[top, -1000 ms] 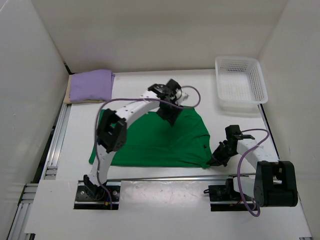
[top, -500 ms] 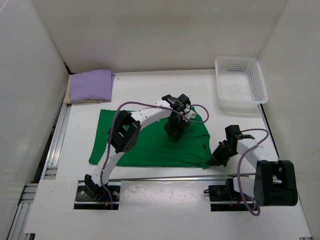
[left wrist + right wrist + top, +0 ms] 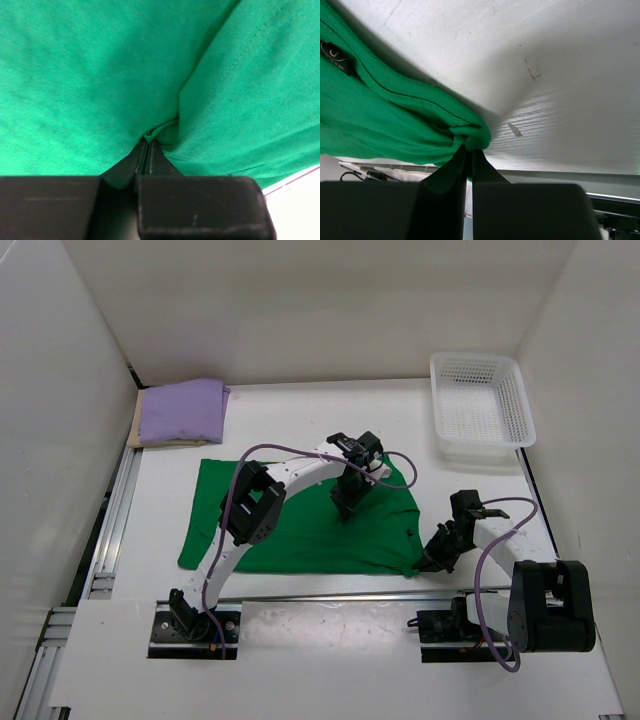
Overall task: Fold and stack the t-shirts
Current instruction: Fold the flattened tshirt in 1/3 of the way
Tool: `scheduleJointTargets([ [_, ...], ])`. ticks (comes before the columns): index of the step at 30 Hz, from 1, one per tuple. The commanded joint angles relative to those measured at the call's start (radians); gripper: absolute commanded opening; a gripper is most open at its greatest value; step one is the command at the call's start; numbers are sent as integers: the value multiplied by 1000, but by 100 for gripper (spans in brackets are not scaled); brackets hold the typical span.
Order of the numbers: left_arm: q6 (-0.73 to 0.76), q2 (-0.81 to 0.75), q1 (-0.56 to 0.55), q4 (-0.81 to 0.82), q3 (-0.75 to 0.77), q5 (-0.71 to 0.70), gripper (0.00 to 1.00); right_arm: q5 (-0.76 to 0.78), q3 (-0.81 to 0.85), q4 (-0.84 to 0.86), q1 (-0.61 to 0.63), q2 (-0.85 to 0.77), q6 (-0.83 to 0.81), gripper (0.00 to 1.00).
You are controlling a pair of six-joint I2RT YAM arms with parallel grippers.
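Observation:
A green t-shirt (image 3: pixel 290 525) lies spread across the middle of the table. My left gripper (image 3: pixel 347 502) is down on its right-centre part, shut on a small pinch of green fabric (image 3: pixel 155 131) beside a hem seam. My right gripper (image 3: pixel 428 560) is at the shirt's near right corner, shut on the ribbed collar edge (image 3: pixel 470 134), with the neck label (image 3: pixel 335 56) close by. A folded purple t-shirt (image 3: pixel 182 410) sits at the far left on top of a pale folded one.
A white mesh basket (image 3: pixel 480 405) stands at the far right. White walls enclose the table on three sides. A metal rail runs along the near edge (image 3: pixel 330 598), and another down the left side.
My left gripper moved from the shirt's far edge toward the near side, came down on the cloth and shut on a pinch of it. The right arm has stayed put.

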Motion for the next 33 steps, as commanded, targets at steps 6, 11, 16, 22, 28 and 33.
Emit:
scheduleJointTargets([
  [6, 4, -183, 5, 78, -55, -90, 10, 250, 32, -84, 2, -66, -31, 44],
  [11, 4, -204, -6, 78, -76, -80, 10, 315, 187, -105, 24, -215, -66, 47],
  [16, 4, -186, -6, 78, -76, -66, 12, 218, 298, 14, 33, -105, -168, 49],
  [22, 4, -177, -6, 78, -76, -75, 12, 53, 459, 95, 51, 151, -260, 50],
  [28, 4, -168, -6, 78, -86, -84, 12, -49, 543, 128, 73, 339, -313, 51],
  [33, 4, -168, -6, 87, -86, -84, 12, -49, 591, 137, 105, 455, -332, 53],
])
